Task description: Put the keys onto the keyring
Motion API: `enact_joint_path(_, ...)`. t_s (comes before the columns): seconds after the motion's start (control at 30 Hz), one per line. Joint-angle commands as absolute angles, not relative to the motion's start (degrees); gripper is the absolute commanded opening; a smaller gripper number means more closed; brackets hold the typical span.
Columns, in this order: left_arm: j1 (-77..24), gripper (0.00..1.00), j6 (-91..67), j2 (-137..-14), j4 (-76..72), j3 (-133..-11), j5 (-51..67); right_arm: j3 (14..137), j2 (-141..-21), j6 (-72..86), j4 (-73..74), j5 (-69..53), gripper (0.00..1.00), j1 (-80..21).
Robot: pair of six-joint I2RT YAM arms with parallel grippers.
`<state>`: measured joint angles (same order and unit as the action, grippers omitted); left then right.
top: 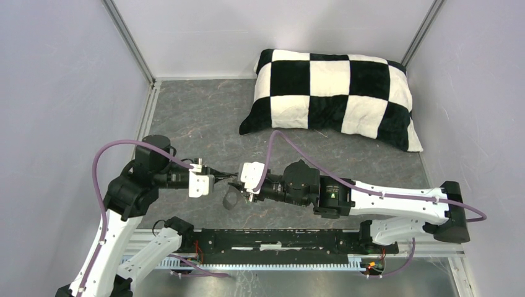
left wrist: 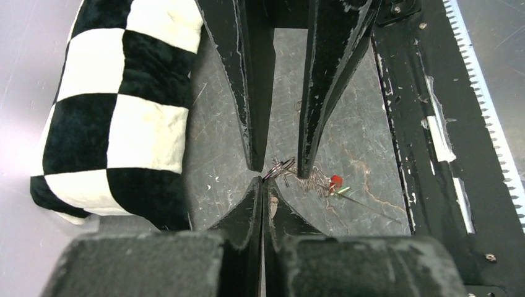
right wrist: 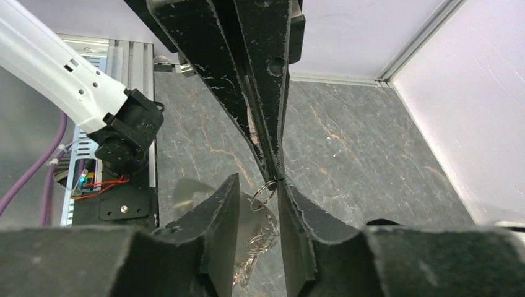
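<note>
1. Hanging between the two arms, a small thin wire ring (right wrist: 265, 190) was pinched tight by the left gripper (right wrist: 273, 175), above the dark stone-look table (right wrist: 371, 142).
2. The right gripper (right wrist: 259, 184) was spread apart, with one finger on each side of the ring, and nothing was gripped by it.
3. The tiny metal keys (left wrist: 312, 180), one with a red plastic tag (left wrist: 335, 182), seemed to be strung from the ring on a fine chain.
4. The keys were judged very light, hard and slippery, so they would swing and slip. A flat tag or key head would be best gripped, not the chain.
5. A flat grey-brown half-oval fob (right wrist: 187, 194) was seen just beside the right finger. Whether it lay or hung could not be told.
6. The green tag was seen beside the red one, but the black tag could not be found.
</note>
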<state>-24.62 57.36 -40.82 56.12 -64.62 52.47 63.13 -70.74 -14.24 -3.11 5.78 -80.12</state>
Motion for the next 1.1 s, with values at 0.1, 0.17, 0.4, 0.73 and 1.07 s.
enact_joint_path(0.1, -24.75, 0.02, 51.97, -39.78, 53.45, -66.01, 53.21, 64.16, -71.93, -12.12, -5.77, 9.25, 0.25, -80.36)
enact_joint_path(0.17, -24.71, 0.02, 51.97, -39.58, 53.44, -65.85, 53.38, 65.56, -72.68, -12.30, -3.57, 9.51, 0.20, -80.38)
enact_joint_path(0.4, -24.74, 0.02, 52.02, -39.15, 53.43, -65.31, 53.76, 66.14, -71.84, -12.64, -0.12, 11.25, 0.18, -80.40)
enact_joint_path(0.73, -24.70, 0.02, 51.68, -39.21, 53.44, -65.26, 54.92, 66.56, -71.37, -13.03, 0.65, 11.35, 0.11, -80.43)
enact_joint_path(1.07, -24.71, 0.02, 52.09, -38.86, 53.42, -64.62, 56.36, 66.53, -70.40, -11.87, 0.44, 10.84, 0.19, -80.32)
